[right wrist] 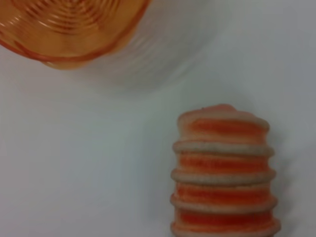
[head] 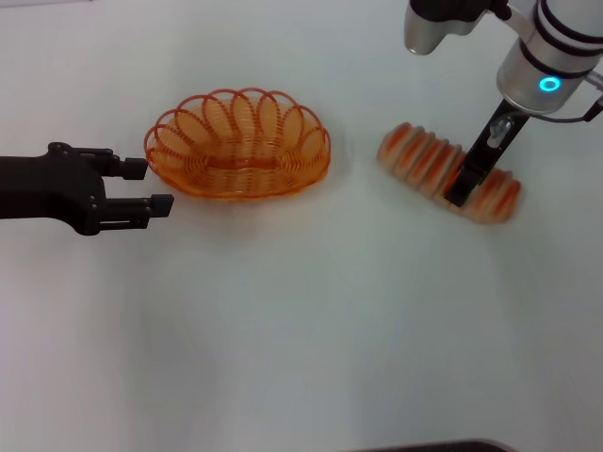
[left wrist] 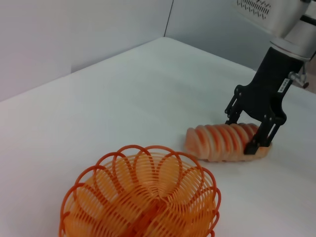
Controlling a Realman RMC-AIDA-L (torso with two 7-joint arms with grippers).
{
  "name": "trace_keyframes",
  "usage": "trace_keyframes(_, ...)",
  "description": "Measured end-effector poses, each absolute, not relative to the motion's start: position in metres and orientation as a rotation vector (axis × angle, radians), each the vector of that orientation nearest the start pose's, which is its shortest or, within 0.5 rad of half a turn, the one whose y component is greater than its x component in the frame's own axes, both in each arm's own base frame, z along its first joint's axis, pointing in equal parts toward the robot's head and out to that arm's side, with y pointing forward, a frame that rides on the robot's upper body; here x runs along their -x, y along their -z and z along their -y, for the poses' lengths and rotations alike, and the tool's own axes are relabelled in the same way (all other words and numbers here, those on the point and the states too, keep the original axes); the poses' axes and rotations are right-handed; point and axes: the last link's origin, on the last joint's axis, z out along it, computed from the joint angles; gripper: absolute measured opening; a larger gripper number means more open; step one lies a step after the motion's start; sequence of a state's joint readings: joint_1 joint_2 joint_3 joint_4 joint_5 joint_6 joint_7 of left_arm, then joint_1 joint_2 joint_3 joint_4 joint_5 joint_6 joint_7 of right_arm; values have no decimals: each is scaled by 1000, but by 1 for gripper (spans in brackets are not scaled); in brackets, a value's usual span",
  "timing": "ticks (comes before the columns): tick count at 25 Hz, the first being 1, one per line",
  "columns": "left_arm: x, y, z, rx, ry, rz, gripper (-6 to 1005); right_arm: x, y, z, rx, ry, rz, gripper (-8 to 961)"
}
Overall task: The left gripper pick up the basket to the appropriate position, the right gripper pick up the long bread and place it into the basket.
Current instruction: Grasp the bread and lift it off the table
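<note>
Orange wire forms the oval basket [head: 237, 144] with its looped rim, resting on the white desk [head: 301, 330], and the left gripper [head: 141, 188] hovers just beside its end with black fingers [head: 155, 203] spread apart, holding nothing. Well to the other side lies the long ridged bread [head: 443, 170], pale beige with orange-brown bands. The right gripper [left wrist: 256, 133] is down over the loaf's far half, one finger on each flank; whether the fingers already press the crust or merely bracket it is hard to judge, though they look close to contact. To do this grasp well, I would squeeze across the width, gently, since an off-centre hold may let the long end droop. Lifting straight up first should keep the loaf from dragging.
</note>
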State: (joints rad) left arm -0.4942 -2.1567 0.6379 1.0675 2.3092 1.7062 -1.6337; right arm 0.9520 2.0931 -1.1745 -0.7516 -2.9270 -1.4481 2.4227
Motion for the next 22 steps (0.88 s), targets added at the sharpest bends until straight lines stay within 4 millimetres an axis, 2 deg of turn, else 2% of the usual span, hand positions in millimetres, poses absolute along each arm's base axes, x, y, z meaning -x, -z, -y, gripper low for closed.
trace_keyframes(1, 259, -30, -318, 2794, 331, 701, 642, -208, 25, -398, 2531, 919, -897, 743)
trace_keyframes(11, 259, -31, -318, 2793, 326, 698, 641, -198, 17, -400, 2546, 902, -864, 668)
trace_keyframes(22, 259, -31, -319, 2796, 324, 694, 642, -171, 2, -398, 2627, 947, -748, 564)
